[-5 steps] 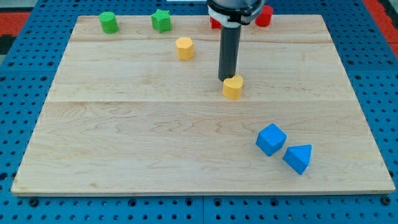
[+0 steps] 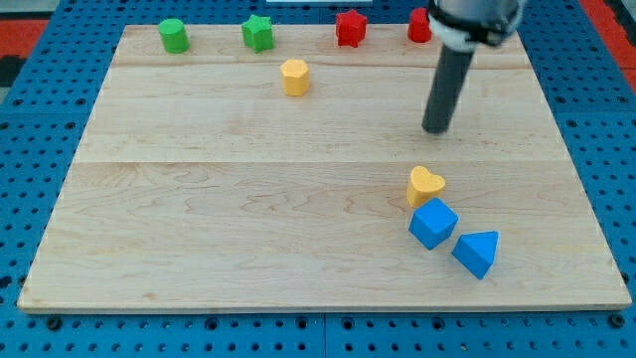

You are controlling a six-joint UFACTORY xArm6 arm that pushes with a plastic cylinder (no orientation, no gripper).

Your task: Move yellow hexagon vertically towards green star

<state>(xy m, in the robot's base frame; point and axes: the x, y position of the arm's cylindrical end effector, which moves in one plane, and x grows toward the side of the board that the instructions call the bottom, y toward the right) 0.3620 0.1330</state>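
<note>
Our pale wooden tabletop [image 2: 199, 219] carries the small yellow hexagon block [image 2: 294, 77] near its top edge, just below-right of the green star block [image 2: 257, 33]. It looks light, rigid and slippery: push its lower face squarely. We have no gripper; my tip [image 2: 435, 129] sits well apart, rightward.

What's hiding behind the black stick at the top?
A red block at the view's top edge, partly covered by the arm, so its shape is unclear. My tip touches no block.
</note>
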